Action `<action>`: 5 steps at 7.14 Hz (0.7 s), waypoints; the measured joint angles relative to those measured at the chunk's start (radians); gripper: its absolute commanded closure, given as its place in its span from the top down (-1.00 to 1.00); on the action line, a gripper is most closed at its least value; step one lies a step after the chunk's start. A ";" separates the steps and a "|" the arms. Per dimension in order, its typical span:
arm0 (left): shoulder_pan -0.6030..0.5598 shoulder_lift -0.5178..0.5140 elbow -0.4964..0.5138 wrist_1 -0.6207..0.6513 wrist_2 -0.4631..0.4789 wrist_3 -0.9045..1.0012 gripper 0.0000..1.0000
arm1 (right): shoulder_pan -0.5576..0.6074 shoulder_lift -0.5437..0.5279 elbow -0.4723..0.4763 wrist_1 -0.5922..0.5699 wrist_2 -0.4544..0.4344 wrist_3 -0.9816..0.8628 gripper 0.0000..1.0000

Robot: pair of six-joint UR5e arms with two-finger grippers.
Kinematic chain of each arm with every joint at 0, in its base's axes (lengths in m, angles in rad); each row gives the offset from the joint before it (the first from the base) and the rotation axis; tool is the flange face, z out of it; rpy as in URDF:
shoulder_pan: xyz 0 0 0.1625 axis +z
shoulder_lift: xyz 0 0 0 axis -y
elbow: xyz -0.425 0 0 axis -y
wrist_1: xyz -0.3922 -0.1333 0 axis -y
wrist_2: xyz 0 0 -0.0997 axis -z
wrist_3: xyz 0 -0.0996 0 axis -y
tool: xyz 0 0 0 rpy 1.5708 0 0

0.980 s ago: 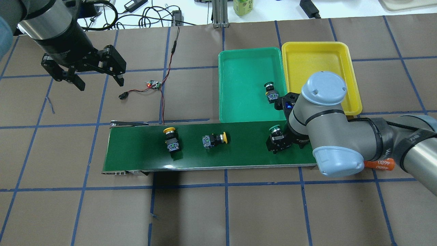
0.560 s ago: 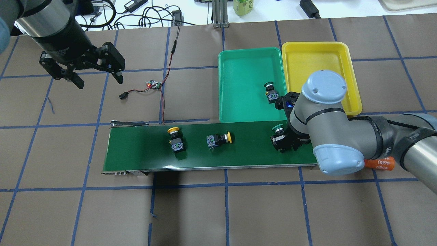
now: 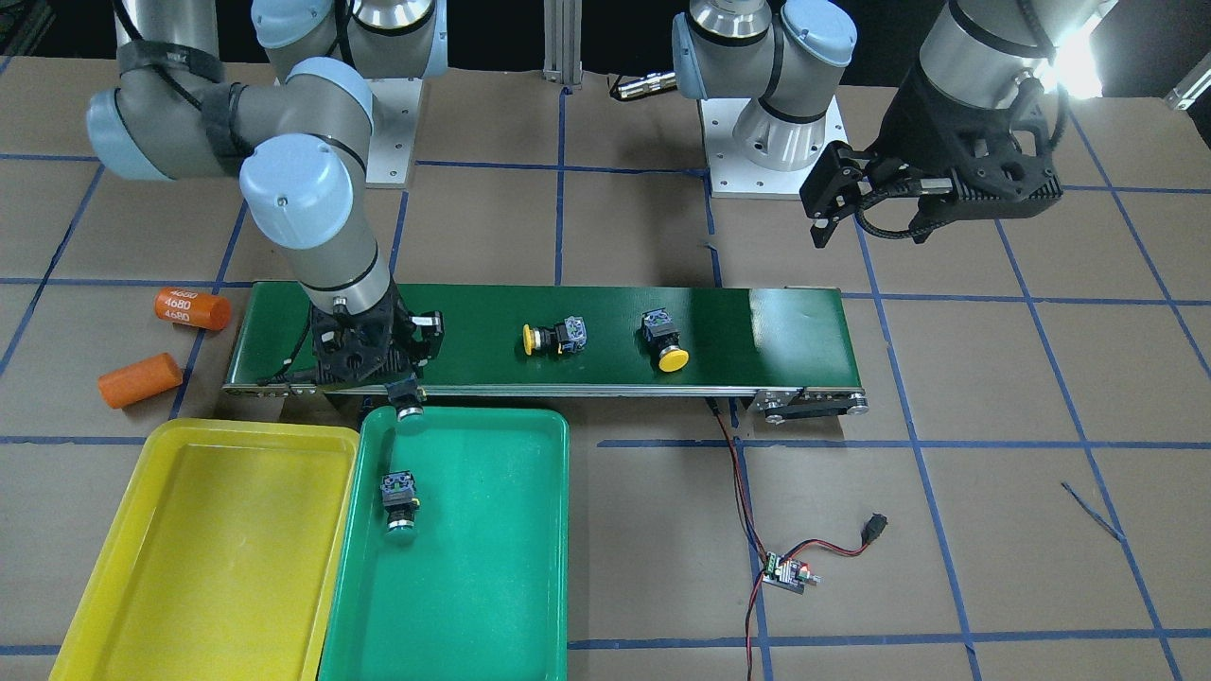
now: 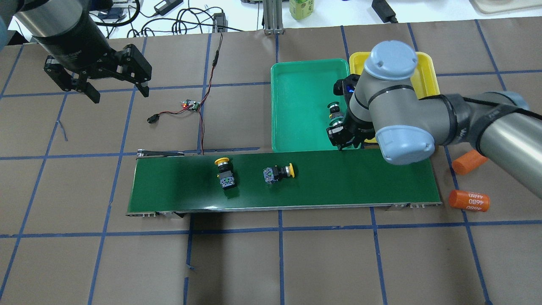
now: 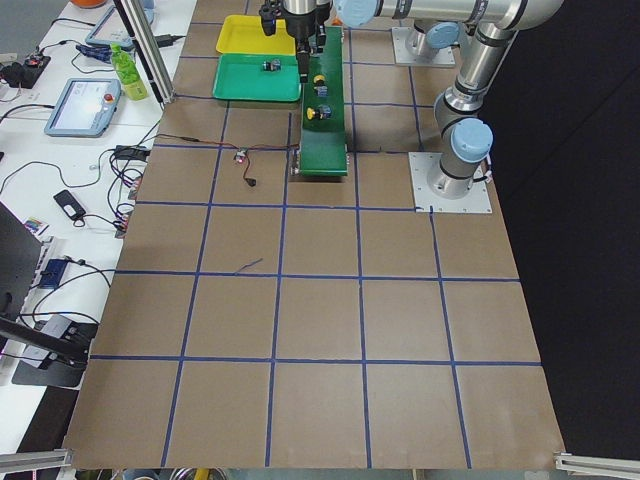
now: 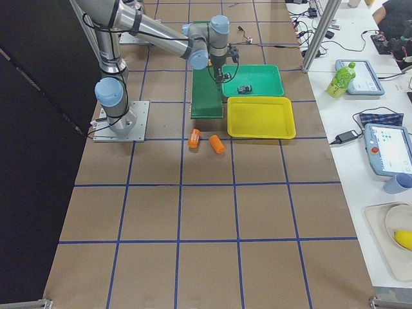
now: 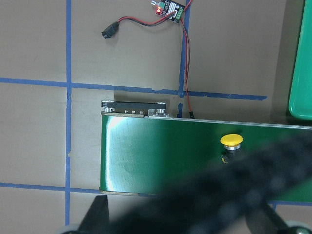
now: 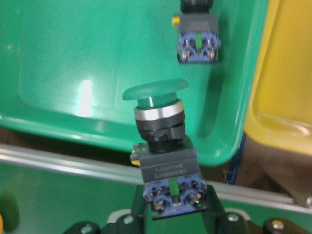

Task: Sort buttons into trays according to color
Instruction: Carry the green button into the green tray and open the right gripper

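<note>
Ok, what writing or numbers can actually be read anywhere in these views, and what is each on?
"4680": printed in repeated rows on the orange cylinder beside the belt's end.
Label on the body of the held green button: print is there, but too blurred to read.
Label on the green bottle at the table's far edge: too small to read.
No other text is legible.

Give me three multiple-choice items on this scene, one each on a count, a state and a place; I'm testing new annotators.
1. Yellow buttons on the belt: A two B one C four
2. The right claw is: A open B shut on a green button C shut, empty
3. The other green button lies: A on the belt B in the right claw C in the green tray
Key: 1 A, two yellow caps show; 2 B, it clamps the button's base; 3 C, it rests on the tray's floor.
</note>
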 measured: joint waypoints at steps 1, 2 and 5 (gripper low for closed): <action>0.000 -0.004 0.005 -0.001 -0.005 -0.002 1.00 | 0.023 0.082 -0.110 0.009 -0.001 0.002 -0.04; 0.000 -0.005 0.007 -0.001 -0.008 -0.002 1.00 | 0.038 0.148 -0.195 0.028 -0.001 0.003 0.87; 0.000 -0.004 0.004 0.000 -0.008 -0.002 1.00 | 0.040 0.205 -0.255 0.060 -0.001 -0.004 1.00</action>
